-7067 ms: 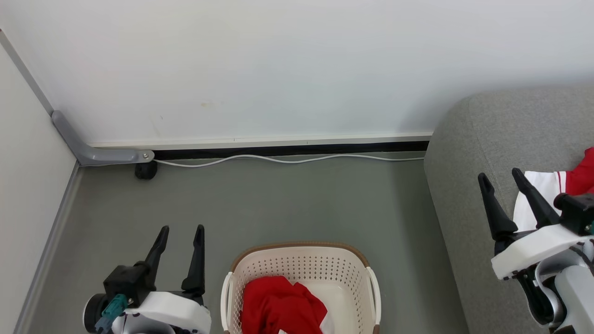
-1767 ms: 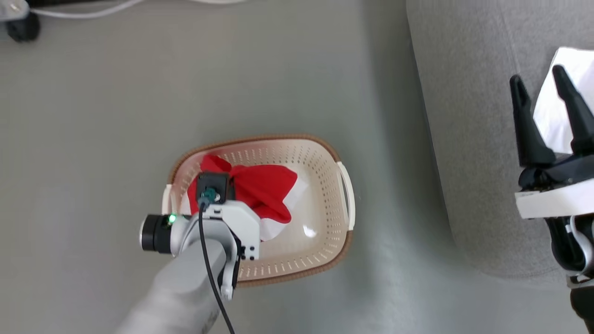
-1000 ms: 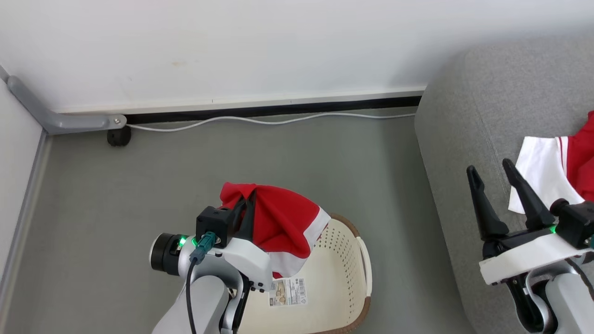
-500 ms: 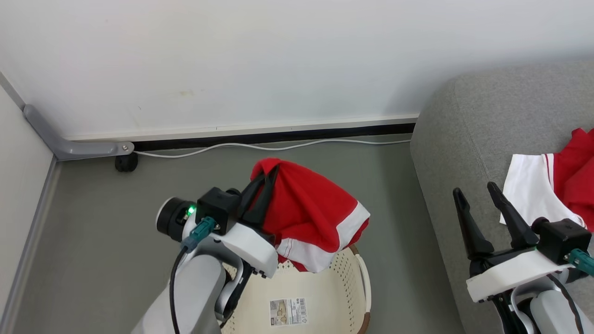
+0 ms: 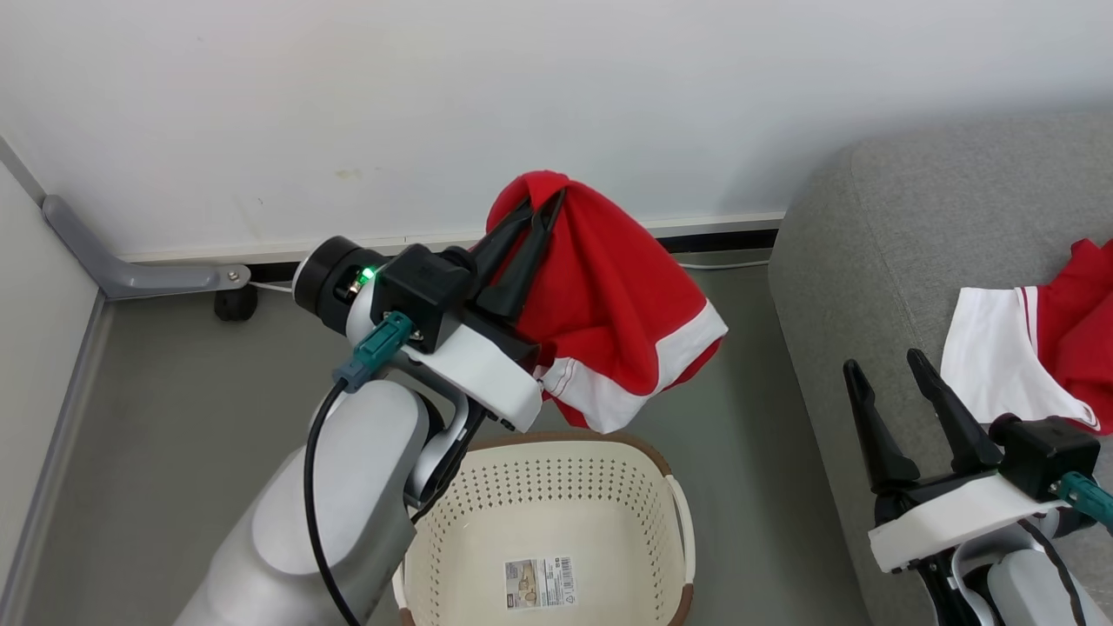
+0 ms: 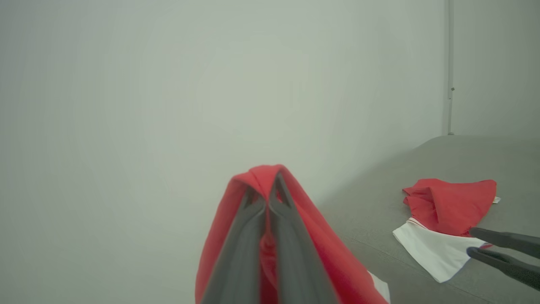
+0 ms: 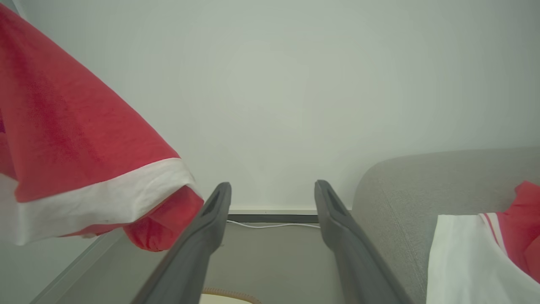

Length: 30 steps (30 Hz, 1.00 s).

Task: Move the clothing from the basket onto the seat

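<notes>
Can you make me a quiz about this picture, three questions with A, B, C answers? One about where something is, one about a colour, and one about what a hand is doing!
1. Where is the red garment that the left hand grips?
A. Flat on the floor
B. Up in the air above the basket
C. Hanging on a wall hook

2. What colour is the band along its lower edge?
A. Blue
B. Black
C. White

3. How is the right hand?
A. Open, holding nothing
B. Shut on a sock
C. Shut on a handle

Answers:
1 B: the left hand is shut on the garment, which hangs above the basket's rim.
2 C: a white band edges the red fabric.
3 A: its two fingers stand apart with nothing between them.
</notes>
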### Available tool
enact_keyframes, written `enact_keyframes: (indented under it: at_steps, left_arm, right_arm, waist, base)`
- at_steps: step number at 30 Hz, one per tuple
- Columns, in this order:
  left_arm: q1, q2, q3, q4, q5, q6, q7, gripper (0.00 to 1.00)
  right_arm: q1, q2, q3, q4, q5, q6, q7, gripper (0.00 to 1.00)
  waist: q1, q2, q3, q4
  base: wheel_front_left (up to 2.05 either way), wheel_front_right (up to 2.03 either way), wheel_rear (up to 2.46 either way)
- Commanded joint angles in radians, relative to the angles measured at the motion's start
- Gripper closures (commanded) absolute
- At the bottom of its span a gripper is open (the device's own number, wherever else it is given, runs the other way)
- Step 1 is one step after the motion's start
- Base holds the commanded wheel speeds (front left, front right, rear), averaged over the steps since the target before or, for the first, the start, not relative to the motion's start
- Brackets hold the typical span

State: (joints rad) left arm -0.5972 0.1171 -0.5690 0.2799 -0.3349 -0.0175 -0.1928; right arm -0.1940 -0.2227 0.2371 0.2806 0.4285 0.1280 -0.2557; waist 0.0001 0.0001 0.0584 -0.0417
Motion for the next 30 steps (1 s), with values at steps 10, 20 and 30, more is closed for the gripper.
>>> enact_keyframes:
  at_steps: [10, 20, 30]
  left_arm:
    - [-0.09, 0.012, 0.023, -0.065, 0.011, 0.009, 0.008, 1.0]
    - [-0.091, -0.006, -0.003, -0.055, 0.009, 0.014, -0.003, 1.0]
    - [-0.1, -0.028, -0.037, -0.038, 0.005, 0.01, -0.022, 1.0]
  right_arm:
    - [-0.031, -0.007, 0.073, -0.06, 0.002, 0.003, -0.006, 0.0]
    - [-0.139, -0.025, 0.26, -0.202, 0.041, 0.003, -0.006, 0.0]
    - [-0.265, -0.049, 0.414, -0.16, 0.048, 0.003, -0.006, 0.0]
  waist:
    - [-0.0001, -0.0001, 0.013, -0.006]
    - [-0.0001, -0.0001, 0.028, -0.005]
    - [-0.0001, -0.0001, 0.035, 0.011]
  base:
    - [0.0, 0.0, 0.0]
    - [0.0, 0.0, 0.0]
    - [0.0, 0.0, 0.0]
